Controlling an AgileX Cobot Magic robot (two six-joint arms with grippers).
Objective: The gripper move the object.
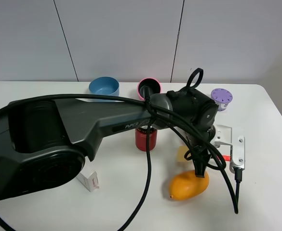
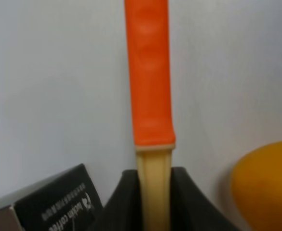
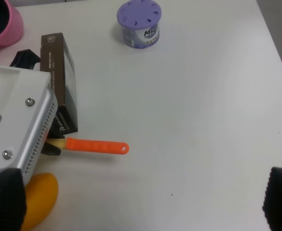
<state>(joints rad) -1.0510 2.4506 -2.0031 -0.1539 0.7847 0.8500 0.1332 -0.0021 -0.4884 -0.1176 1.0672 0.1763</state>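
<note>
Left gripper (image 1: 200, 167) reaches across the table (image 1: 271, 192), past the midline. Its jaws are pressed onto the pale neck of the spatula (image 2: 148, 72), with the orange handle pointing away from them. The spatula sits low over the tabletop between the mango (image 1: 189, 185) and a dark box (image 3: 59, 82); whether it touches the surface is unclear. A purple tin (image 3: 140, 24) stands well apart. Right gripper (image 3: 279, 199): both black tips show, and its jaws stand wide open.
</note>
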